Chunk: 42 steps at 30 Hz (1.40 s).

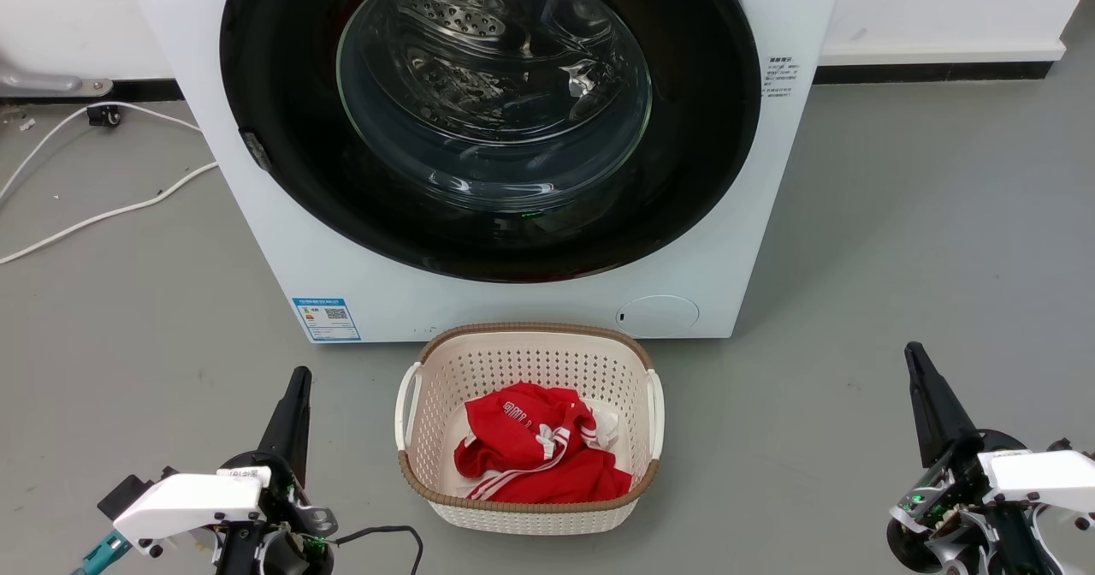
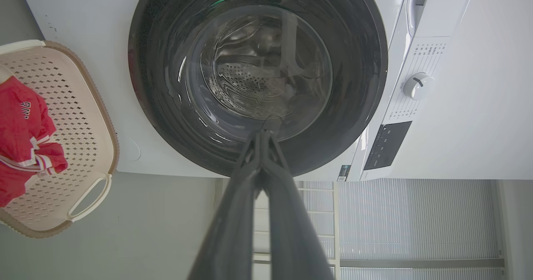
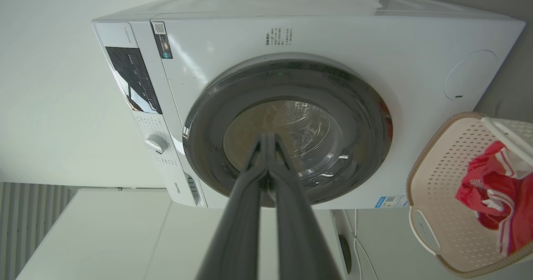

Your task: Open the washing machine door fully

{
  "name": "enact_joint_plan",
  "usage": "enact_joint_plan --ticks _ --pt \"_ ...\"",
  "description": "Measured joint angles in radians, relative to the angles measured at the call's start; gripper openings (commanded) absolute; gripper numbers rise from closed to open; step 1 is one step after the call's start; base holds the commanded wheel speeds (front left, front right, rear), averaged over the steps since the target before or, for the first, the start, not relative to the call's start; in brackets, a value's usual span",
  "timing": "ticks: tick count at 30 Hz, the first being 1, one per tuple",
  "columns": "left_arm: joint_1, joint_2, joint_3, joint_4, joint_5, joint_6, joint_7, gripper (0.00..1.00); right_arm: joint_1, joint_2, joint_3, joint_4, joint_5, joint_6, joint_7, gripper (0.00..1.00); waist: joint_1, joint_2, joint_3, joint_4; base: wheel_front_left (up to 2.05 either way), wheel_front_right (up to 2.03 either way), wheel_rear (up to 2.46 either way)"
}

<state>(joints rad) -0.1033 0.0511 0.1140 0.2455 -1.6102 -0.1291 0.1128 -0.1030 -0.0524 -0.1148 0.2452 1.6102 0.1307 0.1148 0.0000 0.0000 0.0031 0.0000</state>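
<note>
The washing machine door (image 1: 488,254) is shut, sitting flush on the front of the washing machine (image 1: 385,301), which stands on the floor dead ahead. It's a big glossy black ring with a clear glass bowl in the middle, and you can see the steel drum through it. There's a small grey tab (image 1: 256,151) on the door's left rim, probably the pull point, so I'd say the left gripper (image 1: 299,376) is the nearer one. The right gripper (image 1: 913,352) sits well off to the other side. Both hang low, well short of the door, fingers pointing toward it and pressed together, holding nothing. A basket (image 1: 530,328) with red clothing (image 1: 530,464) sits between them, just in front of the machine.
</note>
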Motion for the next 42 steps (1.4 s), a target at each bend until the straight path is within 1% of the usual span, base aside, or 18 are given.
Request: enact_joint_plan --ticks 18,19,24,26,32,36,42 --pt "0.000 0.000 0.000 0.000 0.000 0.000 0.000 0.00 0.000 0.000 0.000 0.000 0.000 0.000 0.000 0.00 0.0000 0.0000 0.000 0.000 0.00 0.00 0.00" --pt "0.003 -0.001 -0.001 0.005 0.000 0.000 0.000 1.00 0.004 0.000 0.000 0.005 0.000 0.000 0.000 1.00 0.0000 0.0000 0.000 0.000 0.00 0.00 0.00" --pt "0.032 -0.004 -0.014 0.026 -0.002 0.002 -0.013 1.00 0.036 0.002 0.006 0.024 0.000 0.000 -0.011 1.00 0.0000 0.0000 0.000 0.000 0.00 0.00 0.00" --pt "0.032 -0.004 -0.034 0.015 0.005 0.002 -0.034 1.00 0.036 0.002 0.019 0.008 -0.002 0.000 -0.031 1.00 0.0000 0.0000 0.000 0.000 0.00 0.00 0.00" --pt "0.032 -0.004 -0.045 -0.013 0.032 0.002 -0.062 1.00 0.043 0.003 0.029 -0.022 -0.048 0.000 -0.062 1.00 0.0000 0.0000 0.000 0.001 0.00 0.00 0.00" --pt "0.031 -0.004 -0.048 -0.042 0.088 0.002 -0.081 1.00 0.045 0.004 0.027 -0.050 -0.116 0.000 -0.080 1.00 0.0000 0.0000 0.001 0.002 0.00 0.00 0.00" --pt "0.027 -0.004 -0.056 -0.092 0.212 0.002 -0.105 1.00 0.053 0.004 0.029 -0.089 -0.251 0.000 -0.106 1.00 0.0000 0.0000 0.001 0.002 0.00 0.00 0.00"
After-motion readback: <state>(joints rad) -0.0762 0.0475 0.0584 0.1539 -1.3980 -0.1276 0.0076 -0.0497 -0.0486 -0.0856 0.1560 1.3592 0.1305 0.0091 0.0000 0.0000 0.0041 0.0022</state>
